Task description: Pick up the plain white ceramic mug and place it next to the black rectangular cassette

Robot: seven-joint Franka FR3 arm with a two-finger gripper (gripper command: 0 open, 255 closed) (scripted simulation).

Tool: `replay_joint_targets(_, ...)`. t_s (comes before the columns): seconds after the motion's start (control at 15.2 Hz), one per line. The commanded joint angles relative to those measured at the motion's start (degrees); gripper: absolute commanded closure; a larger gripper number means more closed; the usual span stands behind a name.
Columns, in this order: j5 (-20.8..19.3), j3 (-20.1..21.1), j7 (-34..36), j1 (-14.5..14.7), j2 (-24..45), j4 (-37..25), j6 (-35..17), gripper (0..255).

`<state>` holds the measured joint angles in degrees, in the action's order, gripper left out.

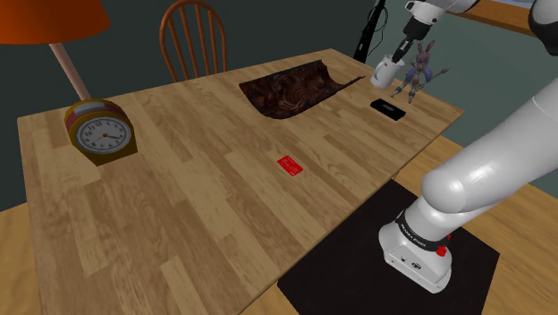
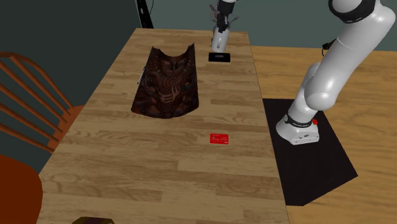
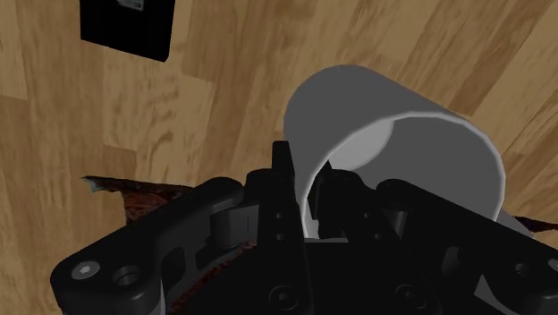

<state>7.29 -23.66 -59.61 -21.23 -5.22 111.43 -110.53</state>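
Right, I have the gripper [image 3: 308,183] pinched on the white mug [image 3: 393,152], one black finger outside its wall and the other inside the mouth, so it's clamped on the rim. Looking into the mug from the wrist view, what I get is its smooth grey inner wall. In the shoulder view the mug [image 1: 386,72] hangs tilted under the gripper [image 1: 401,54] at the far end of the wooden table [image 1: 179,215], near the black cassette [image 1: 391,109] but not touching it. It looks clear of the wood, though I can't be certain. A small figurine [image 1: 418,73] with long ears stands just beside it. From the second exterior view the mug [image 2: 217,42] shows just beyond the cassette [image 2: 220,57], with the gripper [image 2: 219,30] above it. Also on the table: a dark brown patterned cloth [image 1: 291,89] curled up at one edge, a small red card [image 1: 290,166] and a gold clock [image 1: 100,132]
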Motion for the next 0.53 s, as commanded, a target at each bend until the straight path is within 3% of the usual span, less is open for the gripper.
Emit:
replay_joint_targets(0.0,0.79,-1.81,-3.39,-1.31,1.68,-1.97,0.9,255)
replay_joint_targets(0.46,1.88,-2.66,-5.89,-1.99,3.37,0.78,-3.06,255)
